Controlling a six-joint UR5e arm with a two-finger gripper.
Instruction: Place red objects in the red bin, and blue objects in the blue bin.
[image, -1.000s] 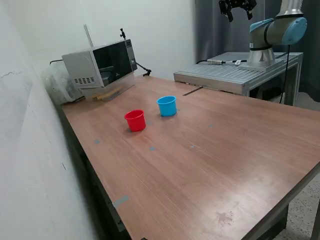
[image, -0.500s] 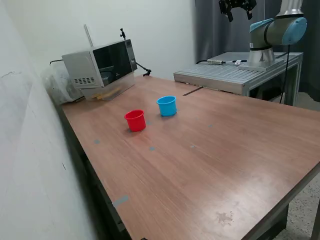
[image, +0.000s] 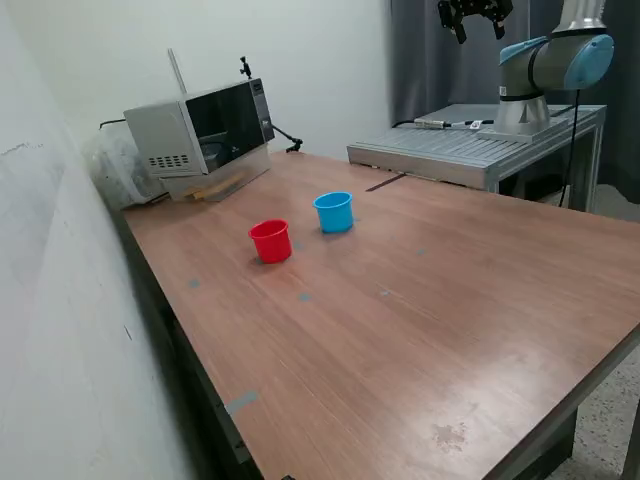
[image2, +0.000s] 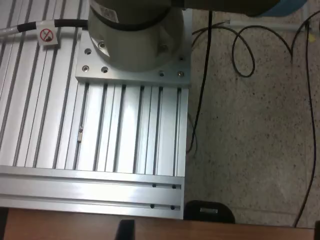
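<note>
Exterior view shows us a small round tapered red plastic cup (image: 270, 241) standing upright on the brown wooden table (image: 420, 330), mouth up. Just beside it, toward the exterior view's right and a little farther back, stands a matching light blue plastic cup (image: 334, 212), also upright; the two are close but not touching. We cannot see into either cup from this angle, and we make out no cubes on the tabletop.

We find the black two-finger gripper (image: 476, 14) high at the top edge of the frame, well apart from the cups, above the ribbed aluminium platform (image: 450, 150) where the arm's grey base (image2: 132, 37) is bolted. Its fingers hang apart with nothing between them, touching nothing.
</note>
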